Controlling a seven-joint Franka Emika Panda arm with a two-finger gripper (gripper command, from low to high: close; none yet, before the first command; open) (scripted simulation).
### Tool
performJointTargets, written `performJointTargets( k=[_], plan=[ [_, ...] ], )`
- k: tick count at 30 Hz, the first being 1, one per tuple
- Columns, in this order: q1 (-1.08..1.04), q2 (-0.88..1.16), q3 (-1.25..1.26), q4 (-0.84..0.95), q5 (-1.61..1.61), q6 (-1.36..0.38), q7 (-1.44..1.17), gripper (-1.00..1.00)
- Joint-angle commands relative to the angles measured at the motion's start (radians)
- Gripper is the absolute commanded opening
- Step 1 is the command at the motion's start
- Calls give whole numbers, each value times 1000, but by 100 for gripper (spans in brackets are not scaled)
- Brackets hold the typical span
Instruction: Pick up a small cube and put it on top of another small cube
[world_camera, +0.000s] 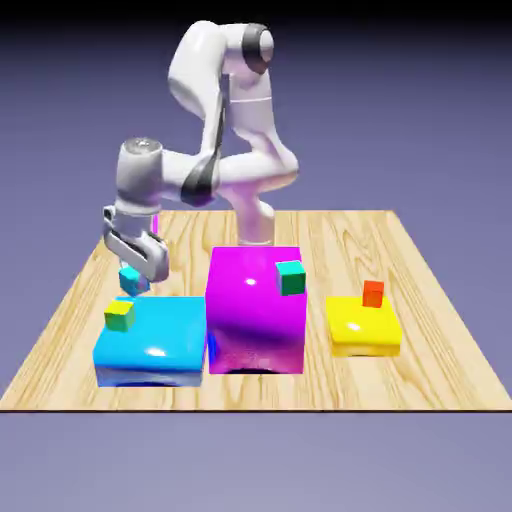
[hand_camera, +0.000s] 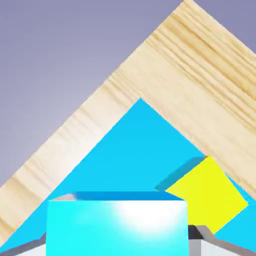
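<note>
Backdrop: plain blue-violet behind and around a wooden table (world_camera: 420, 300) with pale grain
Arm: white robot arm (world_camera: 225, 110) bent down toward the exterior view's left side of the table
Gripper: the gripper (world_camera: 131, 279) hangs above the back corner of the large cyan block, its jaws pressed in on the small light cyan cube (world_camera: 130, 279)
Held cube: the small light cyan cube is off every surface, pinched at the gripper's tip; in the hand view it fills the bottom middle (hand_camera: 117, 227), large and glossy, with grey finger tips (hand_camera: 200, 234) just showing at its sides
Target cube: the small cube with yellow top and green sides (world_camera: 120, 316) sits on the large cyan block (world_camera: 160, 340), near that block's back left corner in the exterior view; it lies below and slightly nearer the camera than the held cube, not touching it
Hand view: the yellow top (hand_camera: 207, 194) shows just to the right of the held cube, on the cyan block's top (hand_camera: 135, 155), with table wood beyond
Middle block: large magenta block (world_camera: 255, 310), with a small green-teal cube (world_camera: 291, 278) on top near its right edge
Right block: low yellow block (world_camera: 363, 326) standing apart, carrying a small red cube (world_camera: 373, 293)
</note>
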Motion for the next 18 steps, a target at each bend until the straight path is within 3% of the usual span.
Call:
performJointTargets(
  k=[1,8,18],
  plan=[
    [-7,-10,-8,-6,-16,0,45,-100],
    [-45,-65,-49,-36,-94,6,277,-100],
    [-136,249,46,-71,340,243,-30,-100]
  ],
)
